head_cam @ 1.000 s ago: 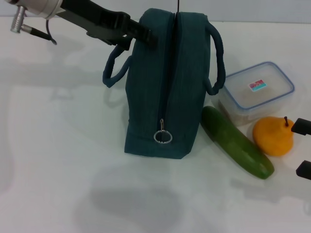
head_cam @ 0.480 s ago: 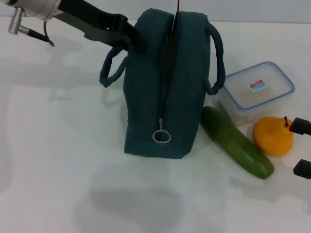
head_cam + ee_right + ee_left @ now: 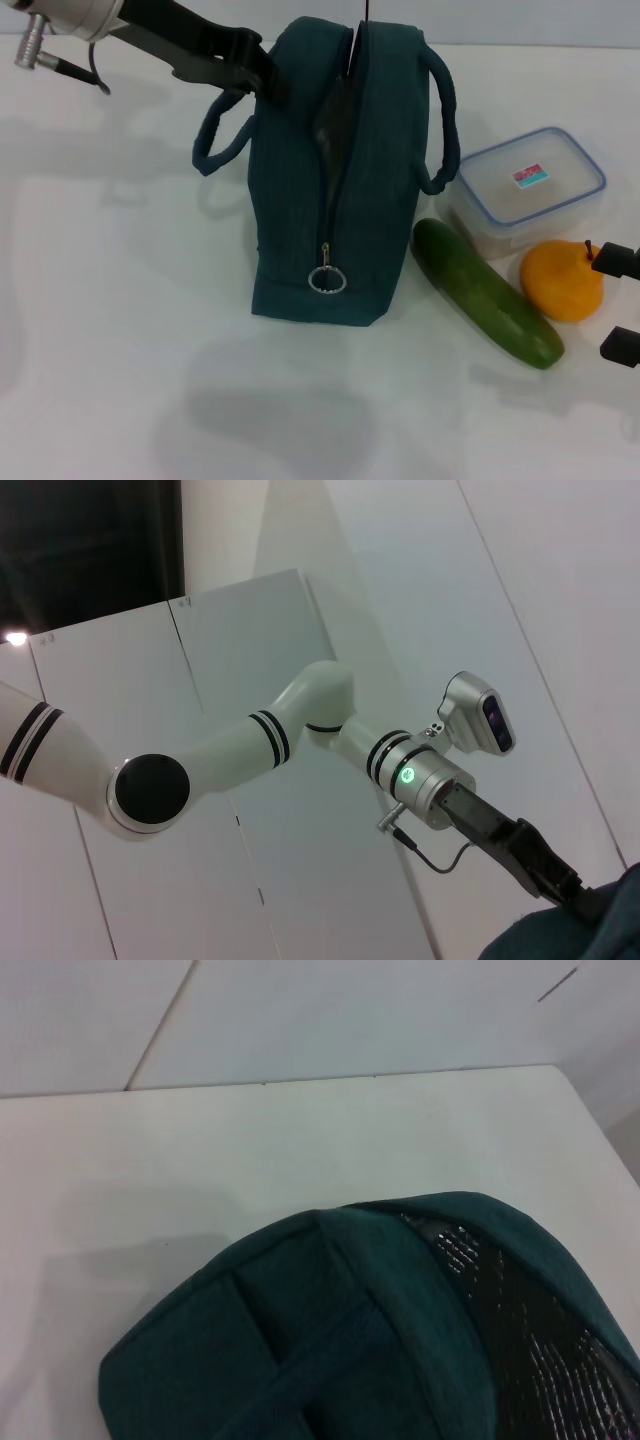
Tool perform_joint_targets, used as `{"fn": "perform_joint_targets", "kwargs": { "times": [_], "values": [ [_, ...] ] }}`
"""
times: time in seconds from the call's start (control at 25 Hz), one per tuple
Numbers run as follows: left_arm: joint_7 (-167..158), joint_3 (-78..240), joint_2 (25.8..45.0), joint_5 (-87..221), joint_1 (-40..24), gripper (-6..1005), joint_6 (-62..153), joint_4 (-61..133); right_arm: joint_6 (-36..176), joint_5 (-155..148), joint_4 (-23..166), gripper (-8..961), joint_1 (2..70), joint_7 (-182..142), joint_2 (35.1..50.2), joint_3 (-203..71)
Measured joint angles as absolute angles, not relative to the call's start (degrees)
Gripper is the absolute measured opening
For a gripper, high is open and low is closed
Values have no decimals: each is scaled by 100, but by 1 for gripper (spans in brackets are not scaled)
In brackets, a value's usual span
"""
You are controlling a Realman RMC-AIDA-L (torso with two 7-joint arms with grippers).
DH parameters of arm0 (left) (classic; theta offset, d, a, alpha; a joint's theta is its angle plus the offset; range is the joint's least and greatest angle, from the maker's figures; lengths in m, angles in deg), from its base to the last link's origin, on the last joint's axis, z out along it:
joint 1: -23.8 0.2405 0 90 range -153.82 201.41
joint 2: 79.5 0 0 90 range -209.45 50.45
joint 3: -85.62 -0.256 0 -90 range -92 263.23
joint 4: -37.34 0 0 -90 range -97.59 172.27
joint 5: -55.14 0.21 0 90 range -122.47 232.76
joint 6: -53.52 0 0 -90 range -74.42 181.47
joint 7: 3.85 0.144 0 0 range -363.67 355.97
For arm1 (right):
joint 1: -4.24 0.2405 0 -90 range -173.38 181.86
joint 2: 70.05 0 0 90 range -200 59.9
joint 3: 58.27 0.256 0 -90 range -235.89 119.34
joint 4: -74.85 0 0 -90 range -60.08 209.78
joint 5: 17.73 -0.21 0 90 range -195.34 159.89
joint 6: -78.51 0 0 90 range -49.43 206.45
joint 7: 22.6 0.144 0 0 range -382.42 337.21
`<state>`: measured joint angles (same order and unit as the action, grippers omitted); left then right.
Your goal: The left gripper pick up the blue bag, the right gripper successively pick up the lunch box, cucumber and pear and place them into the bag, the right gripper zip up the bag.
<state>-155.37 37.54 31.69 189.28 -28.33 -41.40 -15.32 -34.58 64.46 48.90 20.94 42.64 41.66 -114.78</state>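
- Standing upright near the middle of the white surface, toward its far edge, the blue bag has its zipper partly open along the top, so a slit of silvery lining shows; the ring-shaped zipper pull hangs low on the near end.
- The left pincer reaches in from the far left corner and is closed on the bag's left-hand carry handle, right where the strap meets the top of the bag; the strap loops out and down to the left of the bag.
- From the left wrist view only the bag's top end and the lining inside its opening are seen, with bare surface beyond.
- A cucumber lies just right of the bag, on a diagonal, its far end close to the bag's near right corner and its other end pointing toward the near right corner of the surface.
- A clear lunch box with a blue-edged lid sits behind the cucumber, close to the bag's right-hand handle.
- An orange-yellow pear rests just in front of the lunch box, beside the cucumber, stem up.
- The right pincer shows at the right edge of the surface, just right of the pear, with its two dark fingertips spread apart and holding nothing.
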Motion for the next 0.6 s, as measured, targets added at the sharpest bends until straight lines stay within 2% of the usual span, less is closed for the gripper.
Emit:
{"fn": "perform_joint_targets", "kwargs": {
  "times": [0.04,0.24,0.44,0.6],
  "values": [
    [-15537,3754,3169,18930,-2833,139,-4139,-1533,-3458,6446,4890,874,2096,4263,4166,-11479],
    [-15546,3759,3168,18933,-2815,80,-4132,-1530,-3458,6434,4893,874,2110,4261,4166,-11479],
    [-15550,3812,3168,18849,-2767,81,-4141,-1526,-3429,6357,5018,874,2125,4288,4206,-11183],
    [-15525,3816,3168,18731,-2707,81,-4145,-1523,-3421,6354,5450,875,2188,4296,4322,-10430]
  ]
}}
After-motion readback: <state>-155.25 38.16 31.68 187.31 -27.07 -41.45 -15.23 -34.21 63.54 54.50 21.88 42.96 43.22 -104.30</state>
